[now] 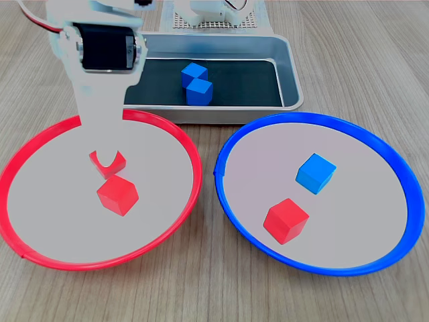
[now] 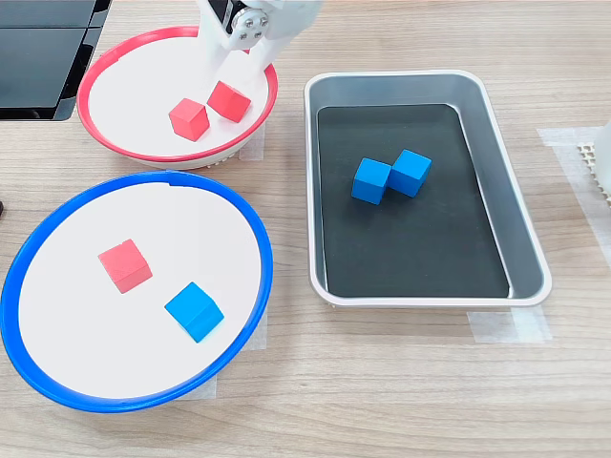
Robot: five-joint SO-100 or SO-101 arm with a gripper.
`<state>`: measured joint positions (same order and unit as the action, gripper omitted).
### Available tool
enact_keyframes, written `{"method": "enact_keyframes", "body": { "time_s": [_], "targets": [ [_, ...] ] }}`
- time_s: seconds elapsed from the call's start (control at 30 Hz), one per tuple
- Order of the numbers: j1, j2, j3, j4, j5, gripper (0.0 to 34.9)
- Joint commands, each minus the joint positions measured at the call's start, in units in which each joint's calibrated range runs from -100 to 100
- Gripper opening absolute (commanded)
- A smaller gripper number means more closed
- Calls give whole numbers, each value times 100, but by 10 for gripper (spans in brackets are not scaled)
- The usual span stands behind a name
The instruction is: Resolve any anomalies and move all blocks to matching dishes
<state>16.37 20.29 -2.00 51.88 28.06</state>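
My gripper reaches down into the red-rimmed dish, its white fingers closed against both sides of a red block low over the dish floor. In the second exterior view the gripper pinches that same red block. Just in front lies a second red block, loose. The blue-rimmed dish holds one blue block and one red block. Two blue blocks touch each other in the silver tray.
The silver tray with a black bottom stands behind the two dishes in the first exterior view. The arm's base sits beyond it. A black panel lies at the second exterior view's top left. Bare wood table surrounds the dishes.
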Motion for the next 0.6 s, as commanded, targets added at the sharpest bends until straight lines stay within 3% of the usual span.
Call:
{"method": "enact_keyframes", "body": {
  "time_s": [0.0,0.07,0.27,0.37,0.57],
  "targets": [
    [-108,-873,-315,718,-117,140],
    [-192,-1470,-351,1502,-151,152],
    [-400,-2451,286,2642,107,160],
    [-569,-2895,1397,2493,503,176],
    [-870,-3219,3299,1090,884,207]
  ]
}}
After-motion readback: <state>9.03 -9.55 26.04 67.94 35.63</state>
